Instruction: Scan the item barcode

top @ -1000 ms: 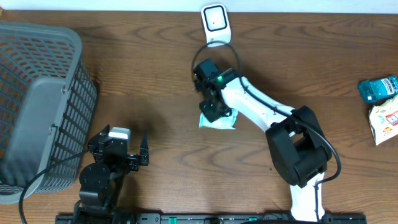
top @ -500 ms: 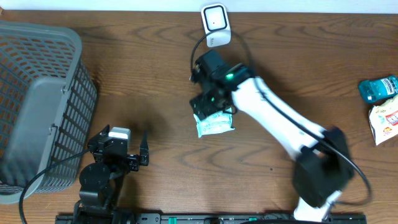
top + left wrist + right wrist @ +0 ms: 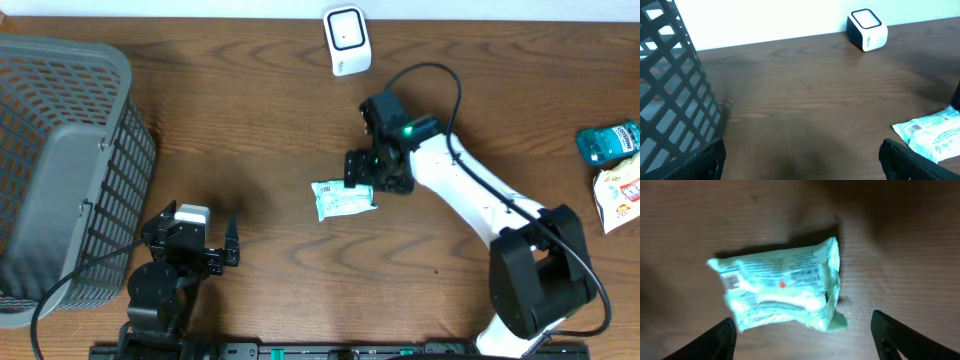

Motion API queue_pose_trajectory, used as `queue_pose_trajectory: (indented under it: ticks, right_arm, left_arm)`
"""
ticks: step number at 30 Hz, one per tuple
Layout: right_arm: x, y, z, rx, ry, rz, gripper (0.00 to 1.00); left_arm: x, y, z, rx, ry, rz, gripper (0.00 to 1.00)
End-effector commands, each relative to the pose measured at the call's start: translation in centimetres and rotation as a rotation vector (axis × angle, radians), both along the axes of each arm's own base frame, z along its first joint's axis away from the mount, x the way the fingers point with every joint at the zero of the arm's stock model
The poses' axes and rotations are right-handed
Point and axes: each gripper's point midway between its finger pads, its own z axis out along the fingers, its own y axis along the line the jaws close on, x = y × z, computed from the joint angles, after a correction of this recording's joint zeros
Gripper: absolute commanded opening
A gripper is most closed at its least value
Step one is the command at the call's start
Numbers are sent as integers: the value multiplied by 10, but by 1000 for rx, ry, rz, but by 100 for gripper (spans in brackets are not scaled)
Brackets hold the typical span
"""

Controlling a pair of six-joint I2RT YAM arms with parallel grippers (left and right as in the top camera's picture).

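The item, a pale green packet (image 3: 345, 198), lies flat on the brown table in the middle of the overhead view. It fills the right wrist view (image 3: 780, 290) and shows at the right edge of the left wrist view (image 3: 935, 132), a barcode on its near end. The white-and-black scanner (image 3: 346, 38) (image 3: 867, 30) stands at the far edge. My right gripper (image 3: 378, 180) (image 3: 805, 340) hovers open just right of the packet, nothing between its fingers. At the near left my left gripper (image 3: 802, 167) rests wide open and empty.
A grey mesh basket (image 3: 60, 170) (image 3: 670, 90) takes up the left side. A teal packet (image 3: 607, 142) and a white snack bag (image 3: 618, 198) lie at the far right edge. The right arm's cable loops above the packet.
My right gripper opened and let go of the packet, which now lies on the table. The arm swung right and away from the scanner. The left arm stayed still.
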Motion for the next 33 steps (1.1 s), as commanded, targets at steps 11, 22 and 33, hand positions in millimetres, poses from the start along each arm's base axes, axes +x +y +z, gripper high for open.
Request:
queue_pose_trajectory:
  ticks: [11,22,33]
  right_arm:
    - [-12,-7,-40,25,-6,69,99]
    - [-22,5,-98,139,138,143,37]
    - [-5,-4,-71,335,86,210,1]
  left_arm:
    - [0,0,0,-1,-1,0,98]
    - [0,0,0,-1,-1,0,98]
    - [0,0,0,-2,-1,0,98]
